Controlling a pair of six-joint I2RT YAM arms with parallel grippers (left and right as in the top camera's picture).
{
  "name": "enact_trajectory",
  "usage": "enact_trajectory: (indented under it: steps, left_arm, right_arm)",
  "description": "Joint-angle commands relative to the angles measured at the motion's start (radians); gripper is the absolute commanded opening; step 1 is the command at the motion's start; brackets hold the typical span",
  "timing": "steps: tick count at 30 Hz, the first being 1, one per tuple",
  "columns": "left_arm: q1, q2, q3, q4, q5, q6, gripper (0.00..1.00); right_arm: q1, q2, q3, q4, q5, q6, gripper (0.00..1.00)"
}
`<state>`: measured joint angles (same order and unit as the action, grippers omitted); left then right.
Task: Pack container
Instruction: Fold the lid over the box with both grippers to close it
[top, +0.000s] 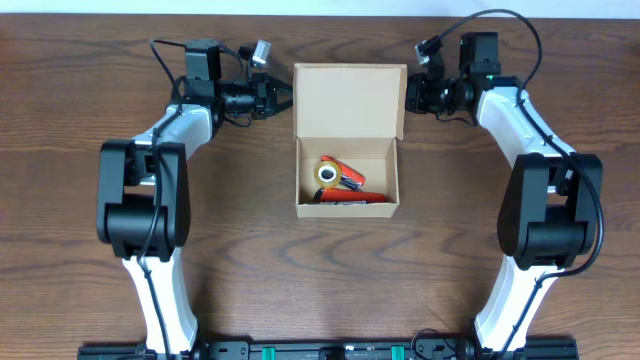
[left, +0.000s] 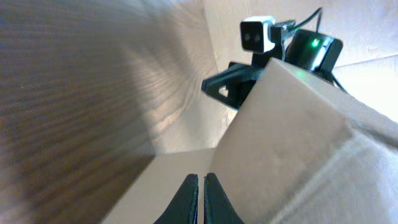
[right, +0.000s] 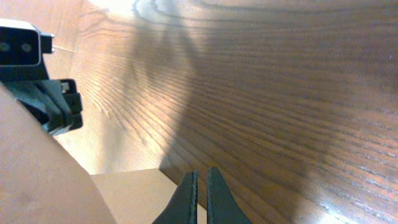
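My overhead camera is looking straight down from high above the bench (top: 80, 60), taking in both arms with the container (top: 348, 100) between them. My left wrist camera (right: 18, 45) is peering past my left gripper (left: 201, 202), pressed close to the container's cardboard and facing the right wrist camera (left: 258, 34). That one is skimming low over the bench past my right gripper (right: 200, 199), looking back across the same container.
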<state>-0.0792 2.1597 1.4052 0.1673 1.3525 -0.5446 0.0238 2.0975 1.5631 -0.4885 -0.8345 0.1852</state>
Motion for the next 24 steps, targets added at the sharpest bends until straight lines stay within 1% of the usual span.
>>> enact_trajectory:
  steps: [1,4,5,7,11,15,18,19,21,22,24]
  left_arm:
    - [-0.011,-0.071,0.017,-0.104,-0.027,0.135,0.06]
    - [-0.022,-0.121,0.017,-0.311,-0.107,0.309,0.06]
    - [-0.027,-0.142,0.017,-0.389,-0.140,0.375,0.06]
    - [-0.033,-0.172,0.017,-0.500,-0.185,0.468,0.06]
    - [-0.040,-0.224,0.017,-0.644,-0.238,0.578,0.06]
    - [-0.059,-0.277,0.017,-0.761,-0.297,0.653,0.06]
    - [-0.085,-0.314,0.017,-0.875,-0.382,0.714,0.06]
    - [-0.097,-0.327,0.017,-0.924,-0.428,0.742,0.06]
    - [-0.131,-0.353,0.017,-1.035,-0.585,0.787,0.06]
    - [-0.148,-0.364,0.017,-1.081,-0.678,0.801,0.06]
    - [-0.183,-0.388,0.017,-1.144,-0.890,0.789,0.08]
  right_arm:
    - [-0.002,0.000,0.058,-0.043,-0.015,-0.061,0.01]
    - [0.001,-0.008,0.081,-0.121,-0.006,-0.105,0.01]
    - [0.003,-0.016,0.084,-0.145,0.009,-0.118,0.01]
    - [0.014,-0.037,0.086,-0.192,0.061,-0.144,0.01]
    - [0.038,-0.097,0.086,-0.251,0.130,-0.179,0.01]
    - [0.064,-0.169,0.086,-0.317,0.181,-0.203,0.01]
    - [0.084,-0.222,0.086,-0.391,0.212,-0.227,0.01]
    - [0.092,-0.239,0.086,-0.420,0.233,-0.237,0.01]
    - [0.114,-0.277,0.086,-0.483,0.307,-0.261,0.01]
    - [0.127,-0.294,0.086,-0.508,0.360,-0.262,0.01]
    - [0.160,-0.330,0.086,-0.552,0.481,-0.262,0.01]
